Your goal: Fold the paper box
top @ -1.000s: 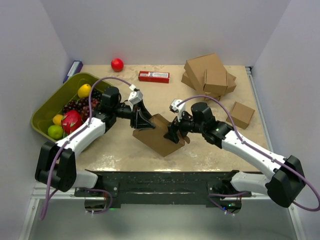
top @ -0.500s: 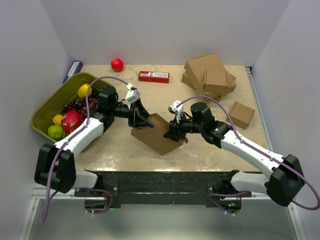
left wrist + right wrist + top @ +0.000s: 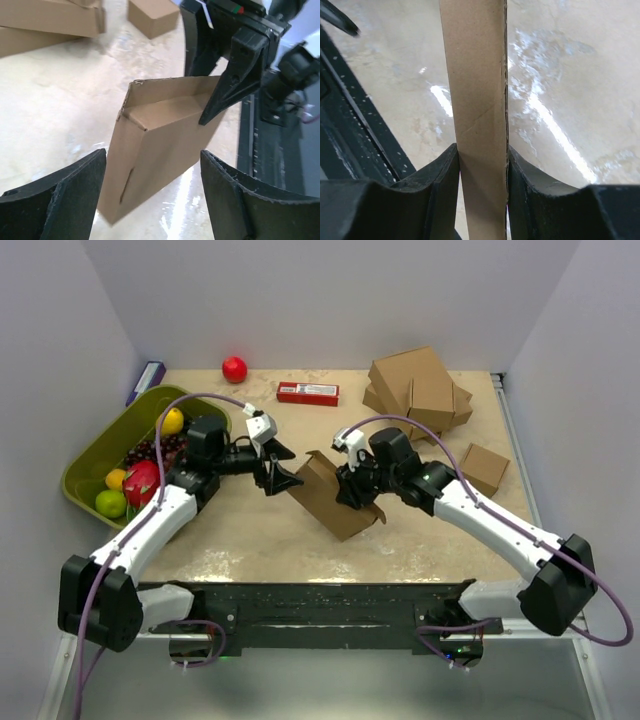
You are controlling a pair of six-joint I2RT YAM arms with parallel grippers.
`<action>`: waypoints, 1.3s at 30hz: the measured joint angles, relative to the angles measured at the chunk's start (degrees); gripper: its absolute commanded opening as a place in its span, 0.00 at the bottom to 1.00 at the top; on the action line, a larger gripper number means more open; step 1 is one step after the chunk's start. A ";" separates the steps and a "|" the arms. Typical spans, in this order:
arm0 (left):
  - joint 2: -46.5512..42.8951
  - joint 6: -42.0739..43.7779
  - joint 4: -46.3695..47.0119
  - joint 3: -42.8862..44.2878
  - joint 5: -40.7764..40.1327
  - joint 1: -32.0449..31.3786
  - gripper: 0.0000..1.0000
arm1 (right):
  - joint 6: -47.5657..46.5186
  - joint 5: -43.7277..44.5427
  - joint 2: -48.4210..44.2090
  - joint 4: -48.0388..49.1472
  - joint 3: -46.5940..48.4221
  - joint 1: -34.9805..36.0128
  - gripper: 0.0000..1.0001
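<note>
A green bin (image 3: 100,445) sits at the left of the bench (image 3: 250,535). It holds a lemon (image 3: 172,421), dark grapes (image 3: 150,452), a dragon fruit (image 3: 142,483), an orange (image 3: 116,478) and a green fruit (image 3: 110,503). Beyond the bin, against the left wall, lies a blue-purple packet (image 3: 147,380). A red ball (image 3: 234,369) rests at the far edge, with a flat red carton (image 3: 307,393) near it on the right. A pile of cardboard boxes (image 3: 415,385) fills the far right corner. A small box (image 3: 483,469) lies apart from the pile, nearer the front.

No lettering can be read anywhere — the white print on the red carton (image 3: 307,393) is too small
</note>
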 measured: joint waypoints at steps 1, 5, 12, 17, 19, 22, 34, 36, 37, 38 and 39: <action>-0.83 0.11 0.00 0.00 -1.86 -0.02 0.80 | -0.04 1.29 0.48 -1.36 0.90 0.02 0.18; -3.06 0.07 0.13 0.00 -8.87 -0.02 0.78 | -0.52 8.41 2.78 -8.00 5.49 1.36 0.18; -3.52 -0.35 2.34 0.17 -15.76 -1.79 0.71 | -1.46 15.39 4.94 -14.25 9.07 4.13 0.18; -0.70 0.17 2.32 2.82 -16.98 -5.11 0.64 | -1.70 16.74 5.64 -15.50 9.07 4.15 0.18; 0.37 0.66 2.29 3.23 -17.16 -5.40 0.65 | -1.77 16.81 5.64 -15.63 9.07 4.15 0.18; 1.22 1.44 1.99 3.26 -16.48 -5.40 0.65 | -1.97 16.76 5.64 -15.65 9.07 4.17 0.18; 5.35 2.58 1.03 4.66 -12.28 -5.40 0.57 | -2.29 16.72 5.64 -15.65 9.05 4.68 0.17; 6.16 2.56 1.05 5.25 -11.80 -5.40 0.53 | -2.40 16.72 5.64 -15.65 9.05 4.83 0.17; 6.69 2.51 1.05 5.68 -11.54 -5.40 0.53 | -2.51 16.72 5.64 -15.65 9.05 4.87 0.17; 7.13 2.47 1.07 6.01 -11.39 -5.40 0.52 | -2.60 16.72 5.64 -15.65 9.05 4.90 0.17; 7.58 2.47 1.07 6.40 -11.23 -5.42 0.51 | -2.64 16.72 5.64 -15.65 9.05 4.90 0.17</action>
